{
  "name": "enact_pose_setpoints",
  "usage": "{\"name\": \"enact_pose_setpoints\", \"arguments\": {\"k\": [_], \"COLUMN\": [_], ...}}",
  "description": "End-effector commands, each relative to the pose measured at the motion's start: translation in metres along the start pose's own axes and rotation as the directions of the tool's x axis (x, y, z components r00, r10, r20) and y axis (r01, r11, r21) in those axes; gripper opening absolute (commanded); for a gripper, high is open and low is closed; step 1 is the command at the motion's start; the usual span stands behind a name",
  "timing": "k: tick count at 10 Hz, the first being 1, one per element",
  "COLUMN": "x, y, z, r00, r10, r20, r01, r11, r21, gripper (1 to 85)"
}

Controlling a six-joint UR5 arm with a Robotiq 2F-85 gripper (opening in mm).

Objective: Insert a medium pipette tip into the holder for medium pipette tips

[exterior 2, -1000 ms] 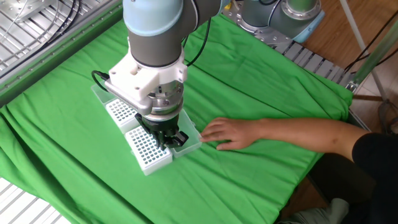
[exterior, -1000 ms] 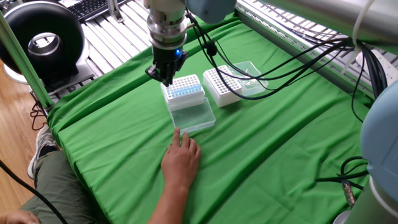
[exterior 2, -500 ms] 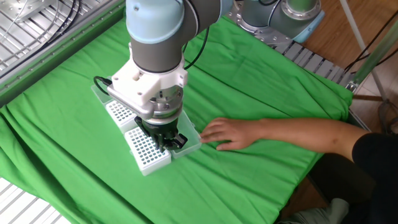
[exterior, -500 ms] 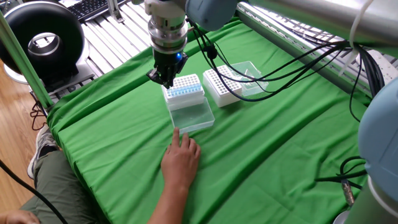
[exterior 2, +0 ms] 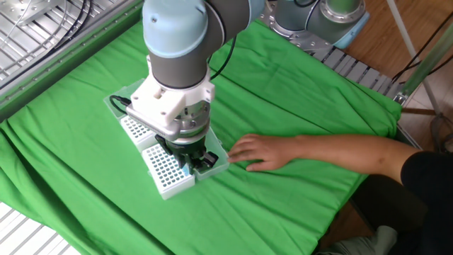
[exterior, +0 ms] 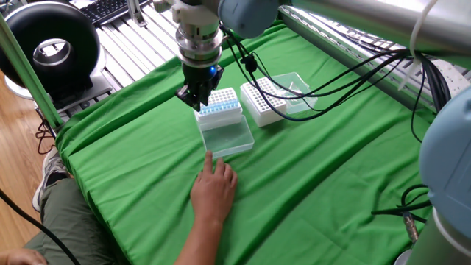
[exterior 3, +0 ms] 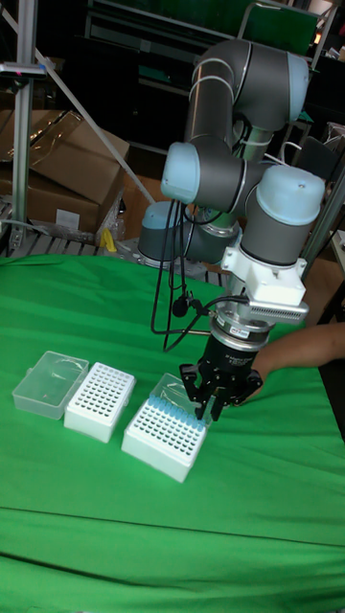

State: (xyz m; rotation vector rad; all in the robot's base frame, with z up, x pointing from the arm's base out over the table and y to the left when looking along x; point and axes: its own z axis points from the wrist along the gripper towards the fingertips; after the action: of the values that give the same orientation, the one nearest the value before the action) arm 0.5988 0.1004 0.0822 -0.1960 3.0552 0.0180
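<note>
The holder for medium pipette tips [exterior: 218, 109] is a white rack with a row of blue tips along its near side; it also shows as the holder [exterior 2: 168, 171] and the holder [exterior 3: 165, 439]. My gripper [exterior: 197, 101] hangs over the rack's left end, fingers pointing down. In the tall view the gripper [exterior 3: 211, 412] is partly open and empty, and its fingers are just above the rack's far-right corner. In the other fixed view the gripper [exterior 2: 187, 166] hides part of the rack.
A second white rack [exterior: 263, 101] with a clear lid [exterior: 298, 92] behind it stands to the right. Another clear lid [exterior: 228, 137] lies against the holder's front. A person's hand [exterior: 215, 188] rests on the green cloth close to that lid.
The gripper has shifted slightly right and lower, closer over the holder. The person's hand has stayed put.
</note>
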Motion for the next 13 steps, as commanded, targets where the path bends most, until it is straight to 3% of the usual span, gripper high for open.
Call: {"name": "enact_pose_setpoints", "arguments": {"k": [1, 2, 4, 7, 9, 11, 12, 13], "x": [0.008, 0.015, 0.025, 0.029, 0.032, 0.036, 0.046, 0.043], "y": [-0.015, -0.031, -0.057, -0.099, -0.094, -0.125, -0.142, -0.151], "z": [-0.002, -0.008, -0.033, -0.056, -0.075, -0.091, -0.098, -0.099], "r00": [0.999, 0.997, 0.989, 0.991, 0.987, 0.984, 0.979, 0.980], "r10": [-0.019, -0.038, -0.021, -0.013, 0.121, 0.137, 0.159, 0.176], "r20": [-0.039, -0.074, -0.145, -0.135, -0.105, -0.112, -0.123, -0.091], "r01": [0.021, 0.045, 0.040, 0.039, -0.109, -0.130, -0.146, -0.164], "r11": [0.999, 0.995, 0.991, 0.980, 0.988, 0.989, 0.983, 0.978], "r21": [0.048, 0.094, 0.130, 0.194, 0.111, 0.070, 0.111, 0.126], "gripper": [25.3, 23.7, 18.0, 15.7, 13.3, 13.3, 13.0, 8.0]}}
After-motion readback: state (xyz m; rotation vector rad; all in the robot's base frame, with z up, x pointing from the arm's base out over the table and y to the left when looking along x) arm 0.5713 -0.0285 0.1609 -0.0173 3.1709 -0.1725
